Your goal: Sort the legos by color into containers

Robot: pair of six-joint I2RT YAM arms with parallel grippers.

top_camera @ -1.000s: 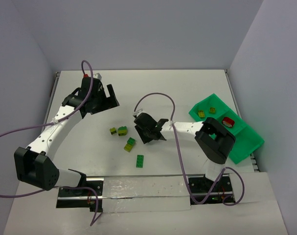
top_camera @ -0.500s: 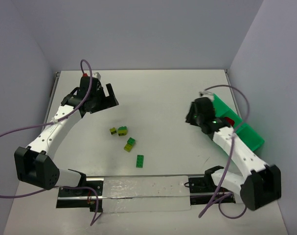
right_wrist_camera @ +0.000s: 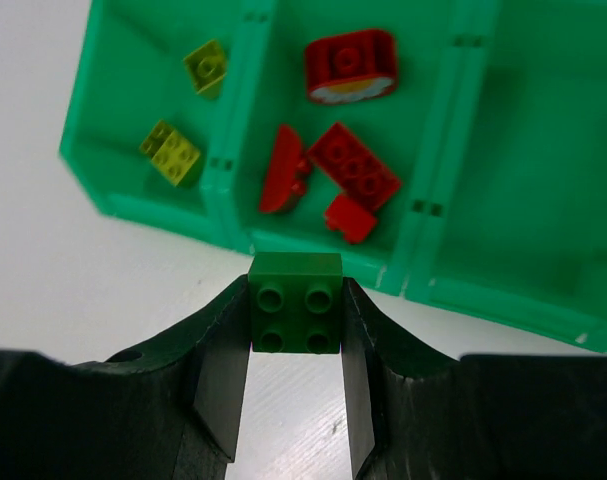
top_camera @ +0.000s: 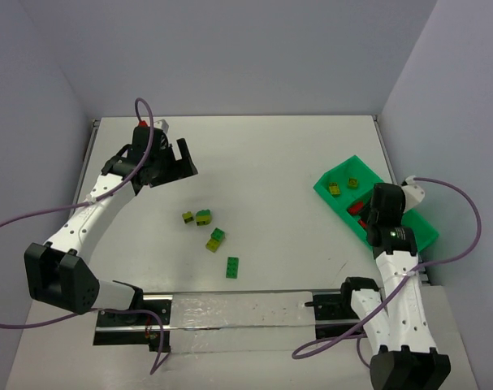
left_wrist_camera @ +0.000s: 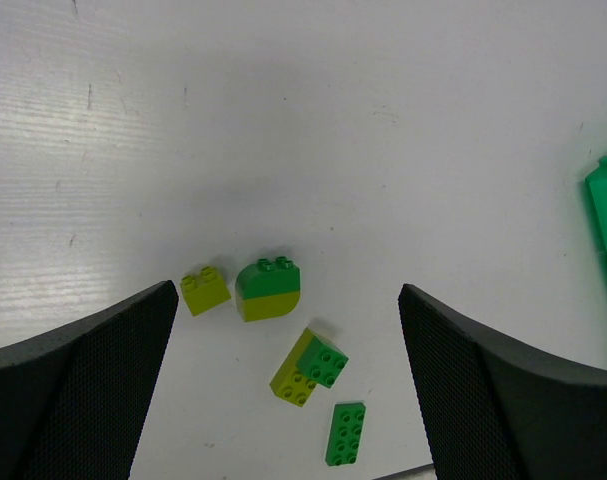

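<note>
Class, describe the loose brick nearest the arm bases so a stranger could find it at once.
On the white table, left of the green tray, lie four loose bricks. The dark green brick lies nearest the arm bases: long and one colour throughout, while its neighbours all carry yellow-green.

White arm links, black joints, purple cables

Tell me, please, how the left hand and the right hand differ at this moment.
The left hand is open and empty; the right hand is shut on a dark green brick. The left hand faces loose bricks; the right hand is at the green tray. Both are black.
</note>
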